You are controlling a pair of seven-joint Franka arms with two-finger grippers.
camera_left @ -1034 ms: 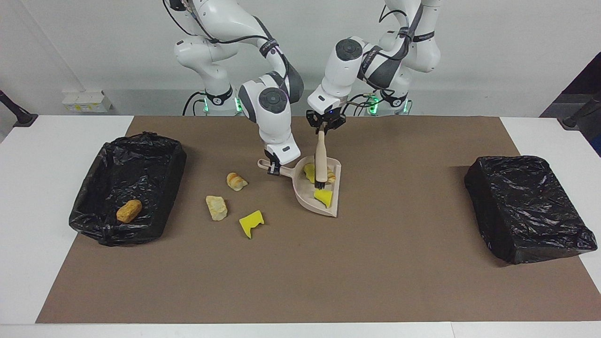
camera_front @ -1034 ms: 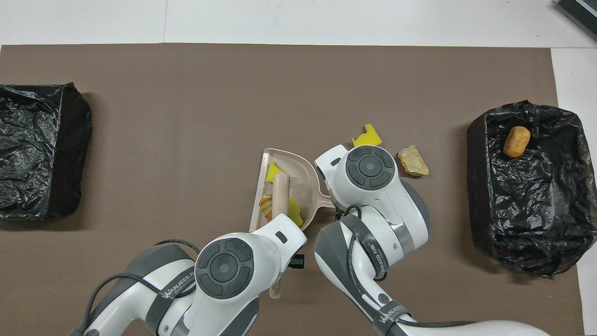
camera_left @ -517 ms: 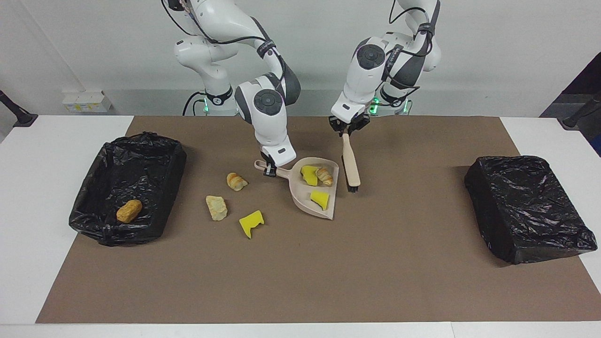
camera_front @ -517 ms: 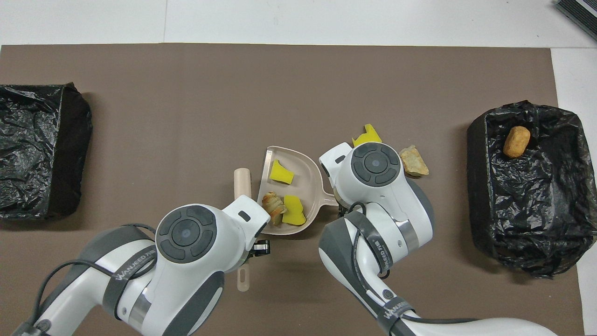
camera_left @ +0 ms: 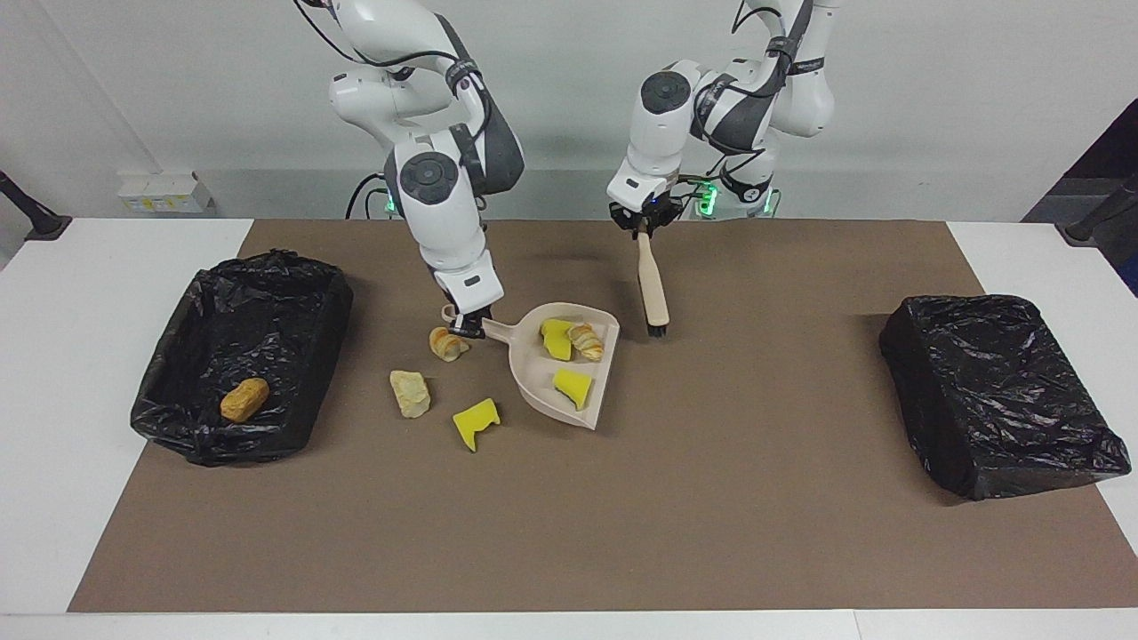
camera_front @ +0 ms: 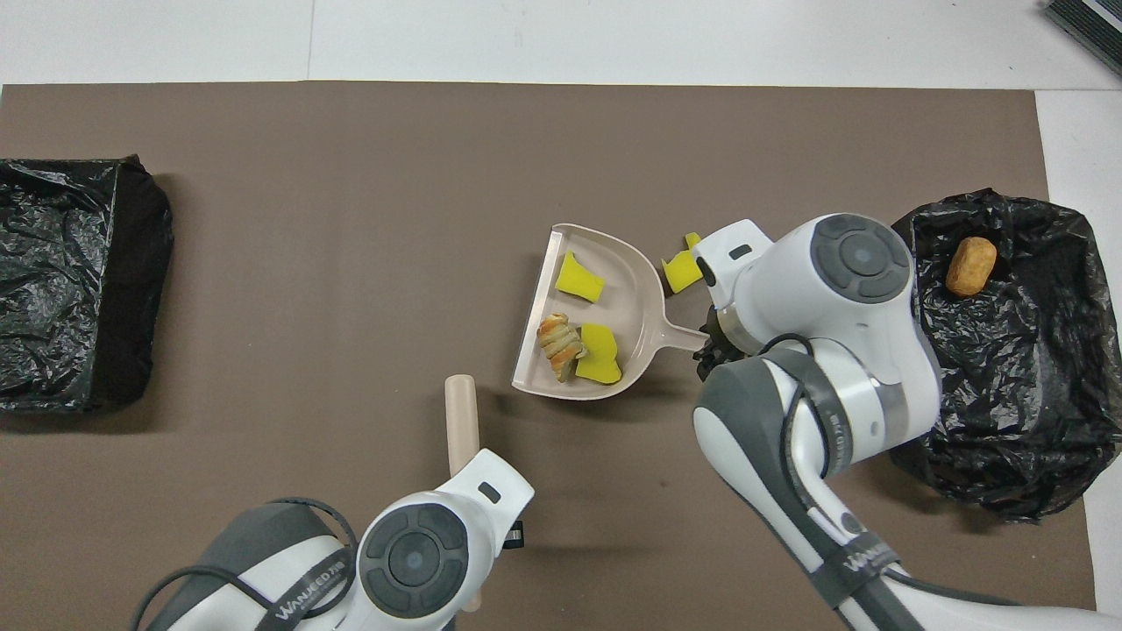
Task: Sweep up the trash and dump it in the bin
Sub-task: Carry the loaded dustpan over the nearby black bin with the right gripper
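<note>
Your right tool (camera_left: 468, 325) grips the dustpan (camera_left: 560, 384) handle, with a bread lump (camera_left: 446, 344) right beside it. Your left tool (camera_left: 644, 227) grips the brush (camera_left: 653, 289) over the brown mat (camera_left: 711, 498).

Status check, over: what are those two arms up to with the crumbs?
Right gripper shut on dustpan handle, three bits of trash aboard. Left gripper shut on brush, clear of pan. Three pieces loose on the mat.

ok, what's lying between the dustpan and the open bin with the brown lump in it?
In the facing view, three loose trash pieces lie on the mat between the dustpan and the open bin: bread roll, pale chunk, yellow sponge.
</note>
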